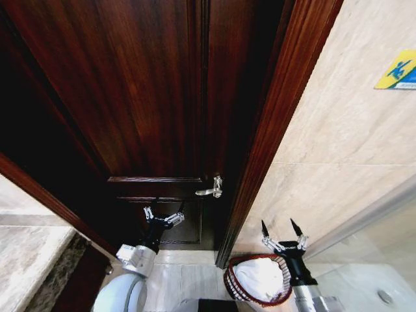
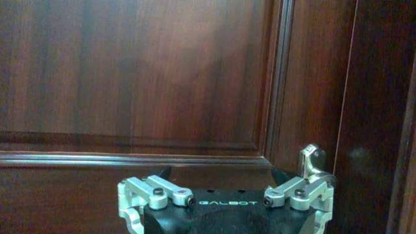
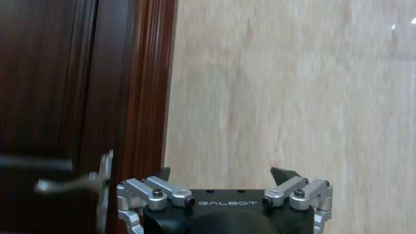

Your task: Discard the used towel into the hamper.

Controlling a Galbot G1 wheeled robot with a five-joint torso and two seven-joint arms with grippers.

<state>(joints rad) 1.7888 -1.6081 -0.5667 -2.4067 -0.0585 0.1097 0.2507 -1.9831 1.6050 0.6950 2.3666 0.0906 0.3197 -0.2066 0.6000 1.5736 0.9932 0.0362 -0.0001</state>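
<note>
While the robot faces a dark wooden door (image 1: 149, 91), the hamper (image 1: 242, 294) sits on the pale tiled floor (image 1: 188, 279) right at the bottom of the head view, close to the base of the door frame (image 1: 273, 136) and the beige marble-look wall (image 1: 338, 162). It's the round red-brown one with thin open bars, and there's a white towel (image 1: 260, 278) bunched up inside it, so that part looks sorted.

The right hand (image 1: 283, 229) hangs just above the hamper's far rim, fingers spread wide with nothing between them. In the right wrist view the same hand (image 3: 221, 171) points at the wall, with the door frame off to one side.

The left hand (image 1: 163, 215) is up in front of the door's lower panel, a bit below the silver lever handle (image 1: 211, 188), not touching it. Its fingers are wide apart too, and it's empty. From the left wrist view the hand (image 2: 227, 173) faces the wood panelling straight on.

There's a stone worktop (image 1: 26, 260) edge off on the robot's left, and a yellow and blue sticker (image 1: 398, 70) high up on the wall.
</note>
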